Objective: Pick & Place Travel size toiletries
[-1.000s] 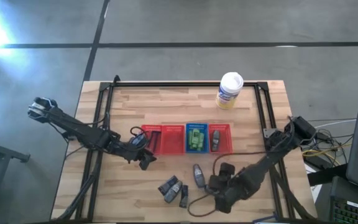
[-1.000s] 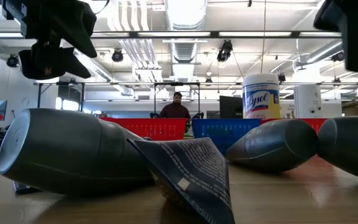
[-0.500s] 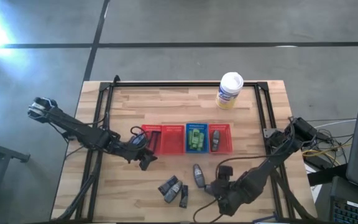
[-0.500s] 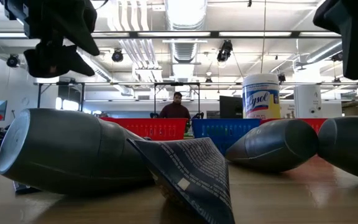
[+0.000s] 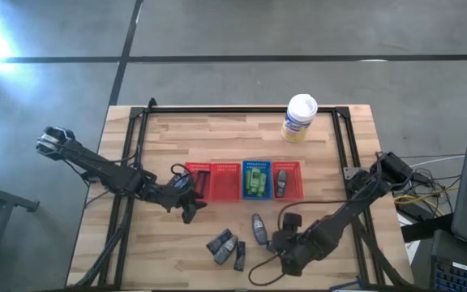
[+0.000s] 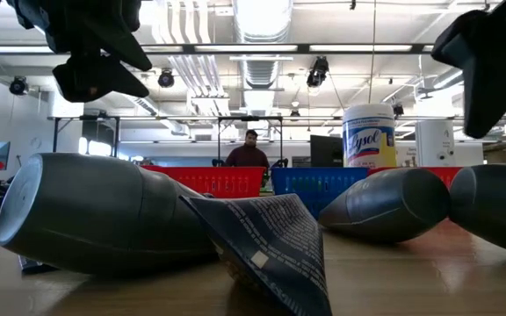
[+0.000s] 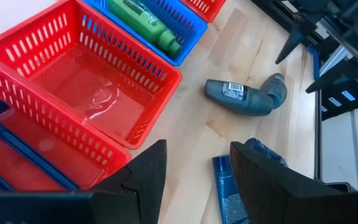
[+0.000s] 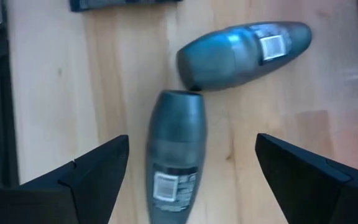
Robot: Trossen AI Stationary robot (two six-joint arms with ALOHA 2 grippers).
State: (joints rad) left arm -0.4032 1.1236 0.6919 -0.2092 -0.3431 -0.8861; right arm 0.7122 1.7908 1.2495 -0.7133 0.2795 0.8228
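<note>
Right end effector released above grey tubes, left end effector parted, empty

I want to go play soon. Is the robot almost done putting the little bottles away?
Partly. Done: green bottles lie in the blue basket, and one grey tube in a red basket. In hand: nothing; the right gripper hovers open over two tubes. Left: those two and more items on the table. The left gripper is open, empty.

The right claw has spread wider and shifted slightly above the grey tubes.
</note>
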